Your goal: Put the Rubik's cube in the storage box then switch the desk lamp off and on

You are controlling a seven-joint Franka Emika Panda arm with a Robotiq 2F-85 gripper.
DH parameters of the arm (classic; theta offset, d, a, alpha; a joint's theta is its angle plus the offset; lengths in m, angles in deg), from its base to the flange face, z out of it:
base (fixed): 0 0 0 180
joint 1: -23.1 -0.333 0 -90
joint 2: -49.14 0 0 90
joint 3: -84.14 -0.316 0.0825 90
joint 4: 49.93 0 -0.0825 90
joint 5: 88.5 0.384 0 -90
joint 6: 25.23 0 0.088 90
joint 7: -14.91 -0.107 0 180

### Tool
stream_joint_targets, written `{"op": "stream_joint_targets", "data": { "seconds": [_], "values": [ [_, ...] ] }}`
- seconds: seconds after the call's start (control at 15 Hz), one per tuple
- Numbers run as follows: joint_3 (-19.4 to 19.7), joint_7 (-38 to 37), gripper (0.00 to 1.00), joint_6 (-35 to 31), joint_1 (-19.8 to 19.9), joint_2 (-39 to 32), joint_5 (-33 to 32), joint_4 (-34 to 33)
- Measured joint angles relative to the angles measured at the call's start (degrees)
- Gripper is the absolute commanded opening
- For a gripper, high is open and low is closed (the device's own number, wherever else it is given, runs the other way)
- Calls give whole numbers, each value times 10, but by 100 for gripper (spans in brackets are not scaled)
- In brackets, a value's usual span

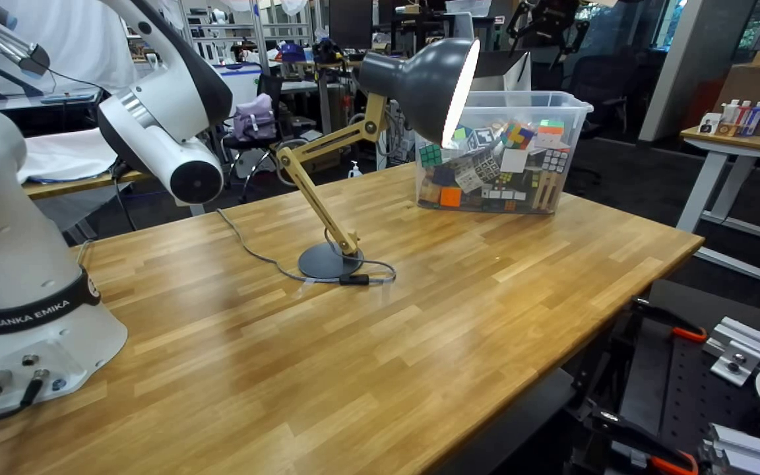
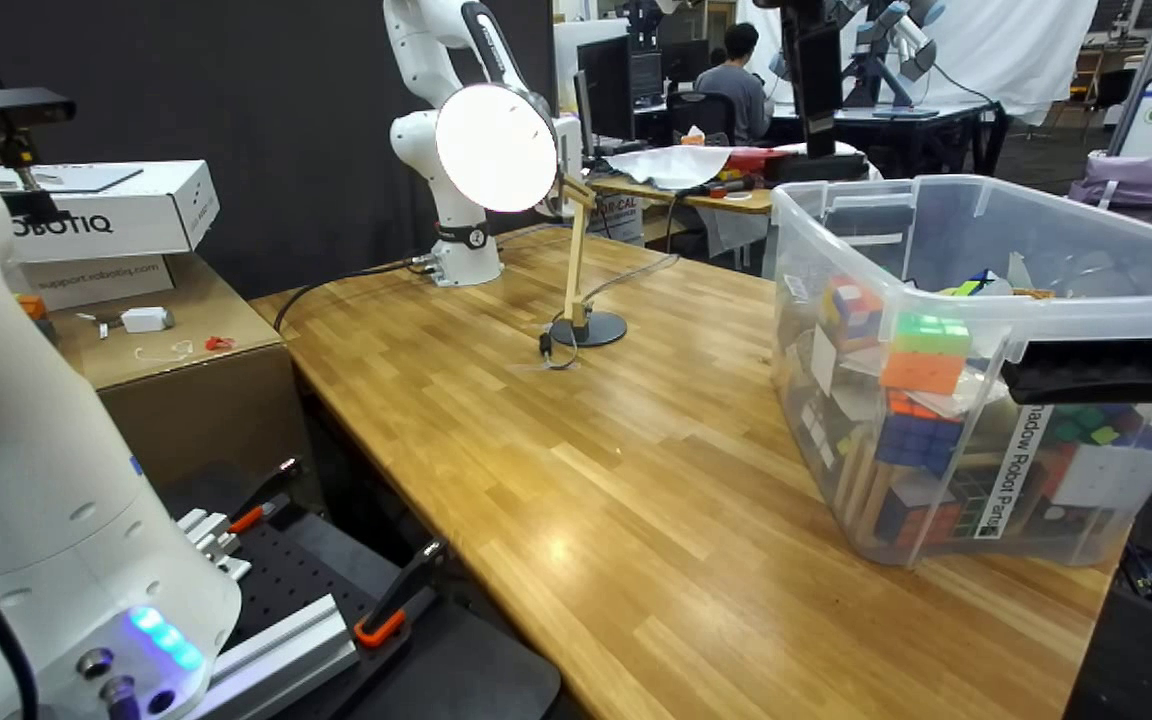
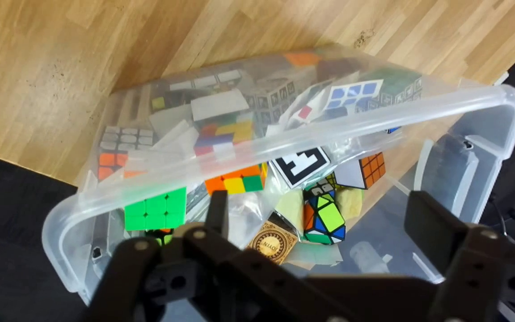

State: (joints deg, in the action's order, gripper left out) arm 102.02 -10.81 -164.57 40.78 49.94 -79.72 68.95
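The storage box (image 1: 525, 99) is a clear bin on the far part of the table in an exterior view, and in the near right of an exterior view (image 2: 1046, 312). It holds several puzzle cubes. My gripper (image 1: 549, 39) hangs above it. In the wrist view my gripper (image 3: 324, 219) is open and empty over the box rim (image 3: 373, 120). A cube with orange, yellow and green squares (image 3: 237, 179) lies inside the box; I cannot tell whether it is the task's Rubik's cube. The desk lamp (image 1: 413, 79) stands mid-table; its head (image 2: 496, 148) glows white in an exterior view.
A black inline switch (image 1: 353, 280) lies on the lamp's cord beside its base. Another white robot arm (image 1: 30, 264) stands at the table's far end. Orange-handled clamps (image 2: 391, 620) sit by the table's edge. A Robotiq carton (image 2: 126, 205) stands on a cardboard box.
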Motion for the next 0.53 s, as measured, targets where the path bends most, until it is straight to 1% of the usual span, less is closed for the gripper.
{"op": "stream_joint_targets", "data": {
  "seconds": [0.27,0.53],
  "values": [
    [-9,-3,100,-13,-5,49,-8,76],
    [-23,-12,100,-35,-5,73,-25,130]
  ]
}}
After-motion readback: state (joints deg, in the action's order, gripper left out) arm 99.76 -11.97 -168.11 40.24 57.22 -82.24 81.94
